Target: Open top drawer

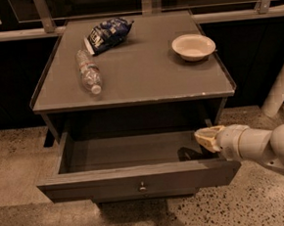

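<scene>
The top drawer (103, 183) of the grey cabinet stands pulled out toward me, its flat grey front carrying a small round metal knob (142, 186) at centre. The inside of the drawer (125, 151) shows a bare grey floor. My gripper (208, 138), a beige tip on a white arm (262, 147), reaches in from the right. It sits at the drawer's right side wall, just above the rear of the front panel's right end. Any lower drawers are hidden under the open one.
On the cabinet top (144, 75) lie a clear plastic bottle (88, 72), a blue chip bag (107, 33) and a white bowl (193, 46). A white post (280, 87) stands at the right. Speckled floor (18, 159) surrounds the cabinet.
</scene>
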`<state>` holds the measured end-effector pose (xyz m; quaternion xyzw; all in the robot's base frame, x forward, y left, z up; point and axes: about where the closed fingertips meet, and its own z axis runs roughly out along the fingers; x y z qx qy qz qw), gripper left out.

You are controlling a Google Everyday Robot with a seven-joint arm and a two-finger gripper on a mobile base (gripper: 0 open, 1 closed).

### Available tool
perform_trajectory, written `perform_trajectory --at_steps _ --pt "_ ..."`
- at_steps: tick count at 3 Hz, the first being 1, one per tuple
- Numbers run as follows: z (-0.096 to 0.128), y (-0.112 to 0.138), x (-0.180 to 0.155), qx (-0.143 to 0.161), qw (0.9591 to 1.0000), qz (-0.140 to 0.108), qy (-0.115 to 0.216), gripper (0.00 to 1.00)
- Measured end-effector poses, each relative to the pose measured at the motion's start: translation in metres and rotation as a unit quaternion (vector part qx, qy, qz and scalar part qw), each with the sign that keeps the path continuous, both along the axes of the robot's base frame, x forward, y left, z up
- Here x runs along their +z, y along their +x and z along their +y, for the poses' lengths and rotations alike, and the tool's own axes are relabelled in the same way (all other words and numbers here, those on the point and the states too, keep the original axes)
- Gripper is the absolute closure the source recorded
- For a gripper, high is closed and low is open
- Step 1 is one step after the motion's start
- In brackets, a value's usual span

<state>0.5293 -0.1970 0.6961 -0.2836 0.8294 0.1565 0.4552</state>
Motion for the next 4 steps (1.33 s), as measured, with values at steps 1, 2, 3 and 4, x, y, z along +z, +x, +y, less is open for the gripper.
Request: perform_trajectory --at_steps 1,2,3,4 --pt "-0.0016 0.0023 0.0013 -0.005 1.0 -0.004 -0.002 0.81" --pt "-0.0016 0.0023 0.0013 -0.005 1.0 -0.004 -0.002 0.58" --pt "-0.0015 0.0023 0.0013 -0.005 1.0 -0.004 -0.002 0.35" --pt "-0.0015 0.0023 0.0013 -0.005 1.0 -0.004 -0.002 0.12"
